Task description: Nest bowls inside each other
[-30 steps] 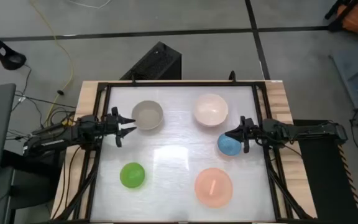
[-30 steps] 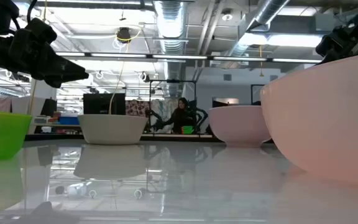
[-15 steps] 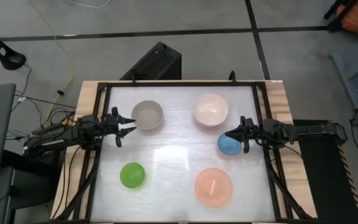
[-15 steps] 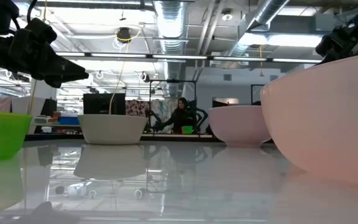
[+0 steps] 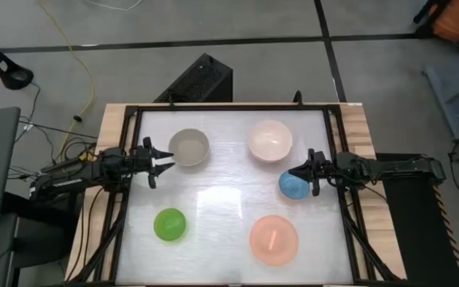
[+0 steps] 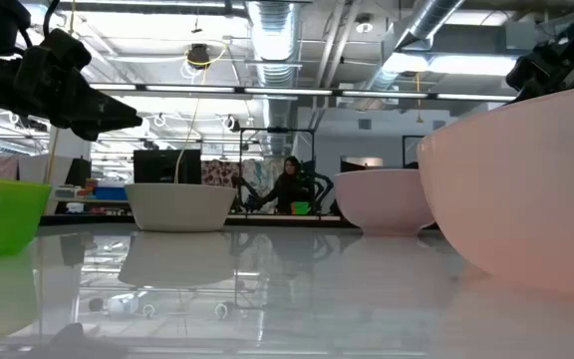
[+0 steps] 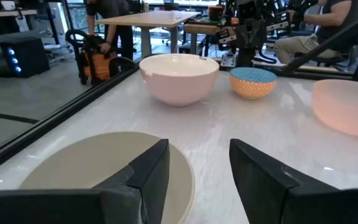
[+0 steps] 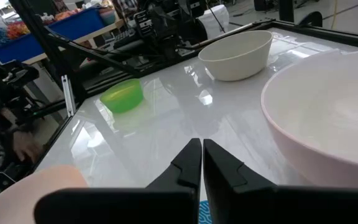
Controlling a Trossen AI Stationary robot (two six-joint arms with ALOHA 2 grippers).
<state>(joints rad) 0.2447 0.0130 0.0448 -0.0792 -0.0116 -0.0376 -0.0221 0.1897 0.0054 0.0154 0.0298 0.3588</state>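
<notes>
Five bowls rest upright on their bases on the white table. The grey-beige bowl [image 5: 189, 147] and cream-white bowl [image 5: 270, 141] stand toward the far edge. The blue bowl [image 5: 293, 187] is at the right, the green bowl [image 5: 170, 224] and salmon-pink bowl [image 5: 273, 238] toward the near edge. My left gripper [image 5: 164, 160] is open and level, its fingertips [image 7: 151, 168] just above the grey-beige bowl's [image 7: 98, 168] left rim. My right gripper [image 5: 297, 171] is shut and hovers over the blue bowl's far rim; a sliver of blue [image 8: 202, 213] shows under its fingers [image 8: 202, 163].
A black frame [image 5: 229, 107] runs around the table top, with wooden strips [image 5: 108, 143] outside it on both sides. Bare table lies in the middle between the bowls [image 5: 229, 195]. Beyond the table the room shows benches, other robot arms and people.
</notes>
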